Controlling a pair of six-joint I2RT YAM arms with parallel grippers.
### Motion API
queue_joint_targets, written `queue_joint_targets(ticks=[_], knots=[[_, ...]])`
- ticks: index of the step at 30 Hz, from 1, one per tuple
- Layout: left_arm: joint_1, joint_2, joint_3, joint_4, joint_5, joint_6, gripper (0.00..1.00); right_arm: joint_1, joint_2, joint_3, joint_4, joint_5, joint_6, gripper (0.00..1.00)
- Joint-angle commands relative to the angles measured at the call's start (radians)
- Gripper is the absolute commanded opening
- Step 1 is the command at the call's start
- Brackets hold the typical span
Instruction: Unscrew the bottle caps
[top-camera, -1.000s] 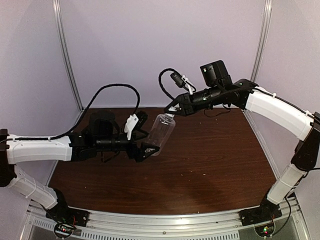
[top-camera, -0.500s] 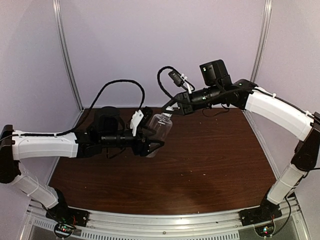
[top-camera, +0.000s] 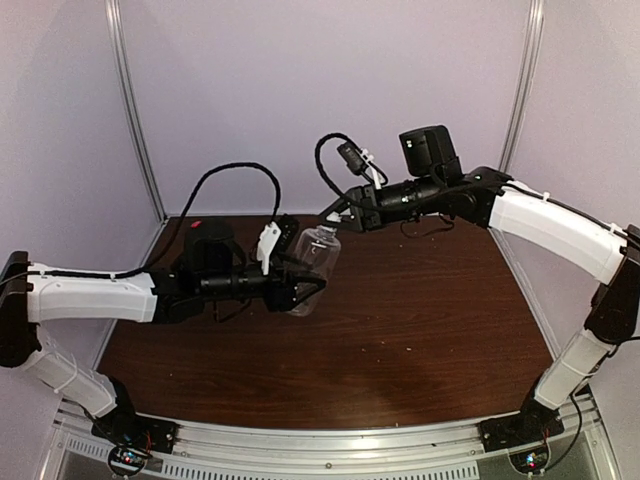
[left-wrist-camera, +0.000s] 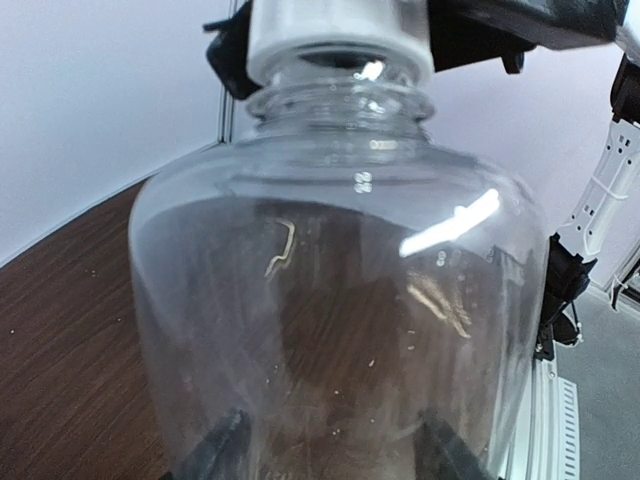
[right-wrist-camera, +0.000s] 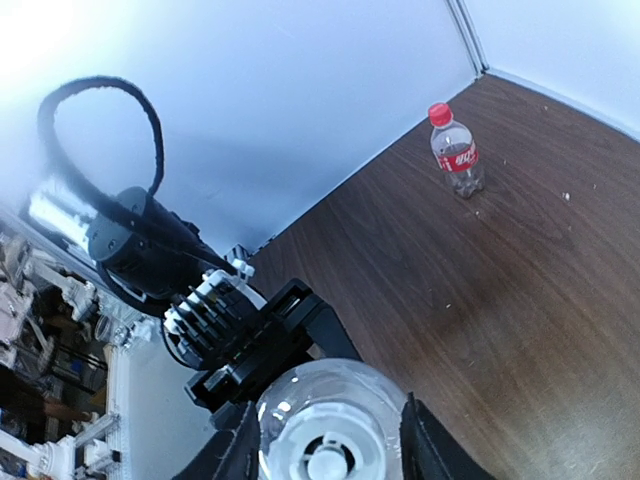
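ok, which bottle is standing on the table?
The small red-capped bottle, upright and alone. The larger unlabelled bottle is held off the table by the left hand, right hand on its white cap.

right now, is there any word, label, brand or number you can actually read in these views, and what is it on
Red label on the small bottle: white marking, too small and blurred to read.
Large clear bottle and its white cap: no label or print visible.
Nothing else readable in any view.
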Motion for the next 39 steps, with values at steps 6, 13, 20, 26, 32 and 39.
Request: queue_joint_targets(ticks=[6,13,20,26,32,39], knots=[[-0.003,-0.048,-0.082,0.236,-0.04,-0.108,0.37,0.052,-0.096,-0.129,0.26,0.153,0.111,0.79],[-0.004,-0.026,-0.09,0.294,-0.028,-0.153,0.36,0.099,-0.076,-0.164,0.359,0.257,0.154,0.75],[-0.005,-0.021,-0.094,0.306,-0.022,-0.162,0.36,0.11,-0.056,-0.157,0.391,0.286,0.163,0.49],[-0.005,-0.025,-0.101,0.305,-0.018,-0.156,0.36,0.113,-0.043,-0.153,0.391,0.286,0.16,0.3],[-0.004,-0.042,-0.112,0.306,-0.005,-0.155,0.33,0.114,-0.051,-0.179,0.402,0.288,0.139,0.05],[-0.005,-0.083,-0.137,0.338,0.093,-0.141,0.32,0.108,-0.062,-0.196,0.442,0.128,0.047,0.0]])
